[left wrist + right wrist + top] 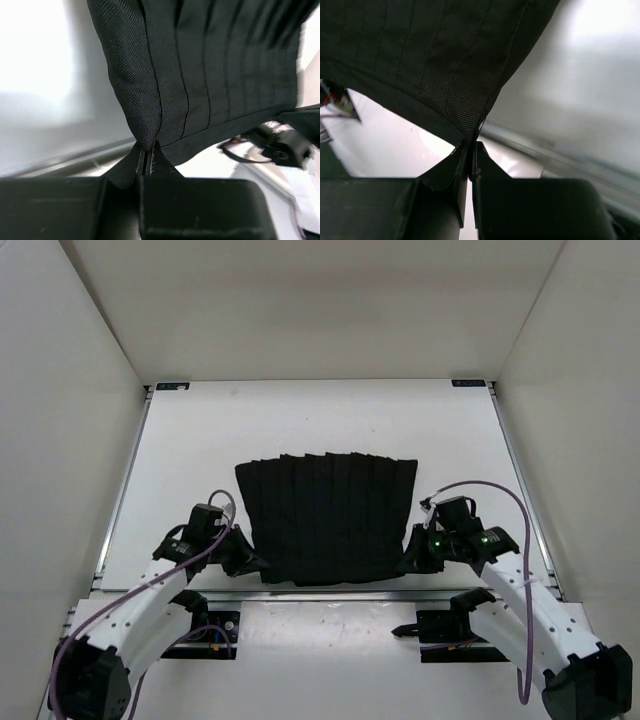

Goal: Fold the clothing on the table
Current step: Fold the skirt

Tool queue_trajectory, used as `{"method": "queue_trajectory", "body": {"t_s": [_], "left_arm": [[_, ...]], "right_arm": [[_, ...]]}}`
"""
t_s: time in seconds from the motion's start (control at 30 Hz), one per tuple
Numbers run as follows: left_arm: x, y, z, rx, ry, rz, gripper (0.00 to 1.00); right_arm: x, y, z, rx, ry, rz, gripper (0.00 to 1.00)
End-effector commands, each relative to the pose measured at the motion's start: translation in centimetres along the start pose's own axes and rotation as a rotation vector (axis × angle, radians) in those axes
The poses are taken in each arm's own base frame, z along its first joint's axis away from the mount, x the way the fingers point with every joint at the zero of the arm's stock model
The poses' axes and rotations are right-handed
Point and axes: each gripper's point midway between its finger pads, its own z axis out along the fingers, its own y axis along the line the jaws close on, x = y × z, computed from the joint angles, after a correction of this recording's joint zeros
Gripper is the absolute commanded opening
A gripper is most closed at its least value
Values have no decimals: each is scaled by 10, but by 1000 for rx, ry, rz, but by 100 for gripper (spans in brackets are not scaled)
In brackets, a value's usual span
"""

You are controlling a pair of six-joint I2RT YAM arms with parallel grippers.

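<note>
White walls (60, 460) box in your table (300, 420) on three sides. The clothing (325, 520) lies at the middle of its near edge, long axis left to right, pleats running near to far. From above, the black jaws merge with black cloth; up close, your left gripper (148, 152) is clamped on the skirt's near-left corner, your right gripper (471, 146) on the near-right
</note>
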Motion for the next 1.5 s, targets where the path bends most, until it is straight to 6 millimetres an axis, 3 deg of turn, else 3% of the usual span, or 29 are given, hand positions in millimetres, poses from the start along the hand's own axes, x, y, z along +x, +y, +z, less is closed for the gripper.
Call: {"method": "queue_trajectory", "body": {"t_s": [0.0,0.1,0.13,0.17,0.2,0.23,0.3,0.33,0.37,0.4,0.43,0.5,0.6,0.77,0.87,0.9,1.0,1.1,1.17,1.2,1.23,1.27,1.3,1.33,1.4,1.47], "left_arm": [[-5,-24,-14,96,-50,-44,0],[-37,-66,-31,182,-98,-30,0],[-52,-65,-25,151,-95,-45,0],[-77,-84,-29,161,-118,-27,0],[-108,-97,-30,158,-146,-35,1],[-129,-98,-31,145,-179,-44,4],[-196,-115,-23,125,-231,-60,15],[-224,-128,-28,146,-268,-58,25],[-242,-115,-9,121,-248,-118,44],[-261,-121,2,167,-236,-144,48],[-274,-119,12,190,-233,-166,57],[-277,-126,23,282,-197,-224,61],[-268,-114,33,311,-195,-242,61],[-225,-63,29,217,-231,-296,61],[-216,-38,28,101,-286,-266,62],[-212,-25,32,43,-295,-266,62],[-215,-16,35,-23,-325,-250,64],[-217,-16,49,-74,-306,-232,63],[-212,-11,63,-127,-265,-231,63],[-211,-10,70,-127,-249,-236,63],[-212,-11,73,-125,-252,-240,59],[-212,-14,79,-99,-233,-247,41],[-208,-15,83,-74,-217,-244,27],[-203,-17,86,-59,-190,-258,0],[-191,-29,89,-44,-156,-222,0],[-170,-41,95,-53,-120,-165,0]], "right_arm": [[17,9,-9,-47,60,72,0],[-23,25,-17,-99,-5,57,0],[-54,32,-23,-115,-49,54,0],[-83,38,-26,-118,-77,31,0],[-119,39,-30,-117,-119,45,0],[-143,33,-33,-106,-161,55,0],[-217,32,-33,-119,-231,52,0],[-238,26,-34,-109,-260,60,5],[-269,22,-30,-102,-286,45,26],[-287,19,-21,-99,-285,59,39],[-296,7,-12,-93,-263,97,58],[-300,-4,-8,-74,-248,138,66],[-285,-15,0,-29,-260,131,72],[-239,-50,19,44,-233,213,73],[-211,-62,35,49,-191,264,73],[-211,-60,38,38,-201,268,72],[-199,-61,53,19,-189,295,72],[-201,-60,66,2,-172,308,71],[-199,-57,78,13,-135,298,64],[-197,-54,82,3,-121,284,52],[-196,-52,84,-9,-109,300,28],[-191,-56,87,-1,-93,306,3],[-187,-58,84,7,-83,304,0],[-189,-61,82,8,-88,304,0],[-182,-74,69,42,-71,302,0],[-184,-102,49,117,-96,331,0]]}}
